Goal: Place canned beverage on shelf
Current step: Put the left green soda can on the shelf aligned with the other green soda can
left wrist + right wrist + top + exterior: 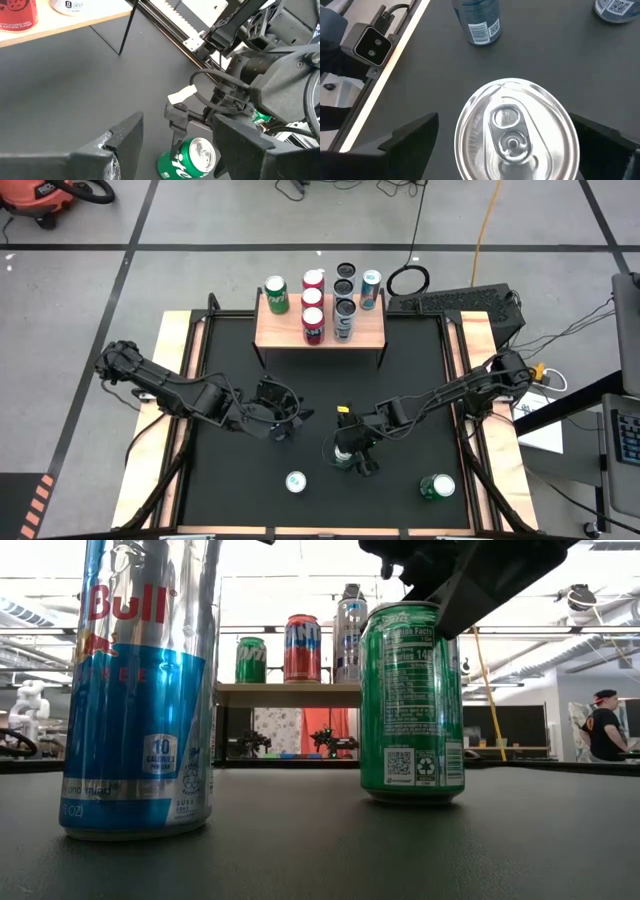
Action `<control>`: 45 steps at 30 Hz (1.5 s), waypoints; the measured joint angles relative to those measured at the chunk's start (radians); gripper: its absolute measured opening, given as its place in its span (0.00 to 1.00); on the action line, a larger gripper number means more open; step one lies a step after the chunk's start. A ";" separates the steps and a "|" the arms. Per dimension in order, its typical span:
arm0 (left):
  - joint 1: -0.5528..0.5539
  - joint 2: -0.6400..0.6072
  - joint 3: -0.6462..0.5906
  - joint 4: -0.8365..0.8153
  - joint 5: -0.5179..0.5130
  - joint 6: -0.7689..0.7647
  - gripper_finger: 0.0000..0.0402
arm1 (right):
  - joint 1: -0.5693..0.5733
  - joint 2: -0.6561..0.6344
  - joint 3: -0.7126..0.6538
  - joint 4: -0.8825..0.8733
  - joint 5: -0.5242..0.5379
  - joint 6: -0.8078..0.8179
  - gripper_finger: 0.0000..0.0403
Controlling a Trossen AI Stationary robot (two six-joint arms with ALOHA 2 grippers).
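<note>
My right gripper [352, 456] sits over a green can [517, 131] standing mid-counter [230, 380], jaws wide apart either side of its lid, nothing clamped yet. Risk: if I close off-centre a finger clips the rim and tips it, or it skids on the black counter. The shelf [275, 328] at the far edge is already crowded with cans, so setting down there could knock a neighbour. Can is upright, long axis vertical, tab end up. Left gripper [275, 412] waits nearby, jaws part open, holding nothing.
</note>
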 joint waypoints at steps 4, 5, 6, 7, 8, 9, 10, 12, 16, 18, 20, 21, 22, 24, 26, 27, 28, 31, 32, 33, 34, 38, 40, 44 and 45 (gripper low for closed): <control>0.000 0.000 0.000 -0.001 0.000 0.001 0.59 | -0.001 -0.003 0.000 0.000 -0.001 0.001 0.97; 0.000 0.000 0.000 -0.004 0.000 0.001 0.59 | -0.001 -0.003 0.000 0.000 -0.001 0.001 0.97; 0.000 0.000 0.000 -0.005 0.000 0.001 0.59 | -0.001 -0.003 0.000 0.000 0.000 0.000 0.96; 0.000 0.000 0.000 -0.005 0.000 0.001 0.59 | -0.001 -0.003 0.000 0.000 0.000 0.000 0.94; 0.000 0.000 0.000 -0.006 0.000 0.001 0.59 | -0.001 -0.003 0.000 0.000 0.000 0.000 0.92; 0.000 0.000 0.000 -0.006 0.000 0.001 0.59 | -0.001 -0.003 0.000 0.001 0.000 0.000 0.90; 0.000 0.000 0.000 -0.007 0.000 0.001 0.59 | -0.001 -0.003 0.000 0.000 0.000 0.000 0.88; 0.000 0.000 0.000 -0.007 0.000 0.002 0.59 | -0.001 -0.003 0.000 0.000 -0.001 0.000 0.82; 0.000 0.000 0.000 -0.008 0.000 0.002 0.59 | -0.001 -0.003 0.000 0.000 -0.002 0.000 0.73; 0.000 0.000 0.000 -0.008 -0.001 0.002 0.59 | -0.001 -0.004 0.001 0.000 -0.002 0.000 0.70; 0.000 0.000 0.000 -0.008 -0.001 0.003 0.59 | -0.001 -0.004 0.001 0.000 -0.002 0.001 0.68; 0.000 0.000 0.000 -0.008 -0.002 0.002 0.59 | -0.001 -0.004 0.001 0.000 -0.002 0.004 0.68; 0.000 0.000 0.000 -0.005 -0.002 0.001 0.59 | -0.001 -0.004 0.001 0.001 -0.002 0.009 0.67; 0.000 0.000 0.000 0.010 0.006 0.001 0.59 | -0.001 -0.006 0.006 -0.008 -0.001 0.021 0.68; 0.000 0.000 0.000 0.022 0.023 0.000 0.59 | -0.001 -0.007 0.014 -0.022 -0.001 0.024 0.69; 0.000 0.000 0.000 0.034 0.031 0.000 0.59 | -0.001 -0.007 0.022 -0.032 -0.002 0.026 0.69; 0.000 0.000 0.000 0.048 0.039 0.000 0.59 | -0.001 -0.011 0.030 -0.043 -0.002 0.025 0.69; 0.001 0.000 0.002 0.090 0.046 0.003 0.59 | -0.004 -0.024 0.068 -0.082 -0.003 0.025 0.69; 0.004 -0.001 0.002 0.087 0.041 0.005 0.59 | -0.006 -0.030 0.083 -0.102 -0.003 0.028 0.69; 0.008 -0.001 0.002 0.080 0.036 0.011 0.59 | -0.009 -0.035 0.098 -0.124 -0.002 0.035 0.69; 0.012 -0.001 0.002 0.078 0.032 0.028 0.59 | -0.012 -0.040 0.112 -0.145 -0.002 0.047 0.69; 0.017 -0.002 0.002 0.083 0.026 0.141 0.59 | -0.024 -0.059 0.160 -0.183 0.000 0.128 0.69; 0.019 -0.002 0.002 0.078 0.026 0.188 0.59 | -0.030 -0.072 0.184 -0.190 -0.001 0.192 0.69; 0.029 -0.022 0.002 0.029 0.016 0.194 0.59 | -0.039 -0.075 0.218 -0.199 0.013 0.331 0.69; 0.031 -0.030 0.002 0.016 0.016 0.194 0.59 | -0.039 -0.074 0.224 -0.199 0.027 0.357 0.69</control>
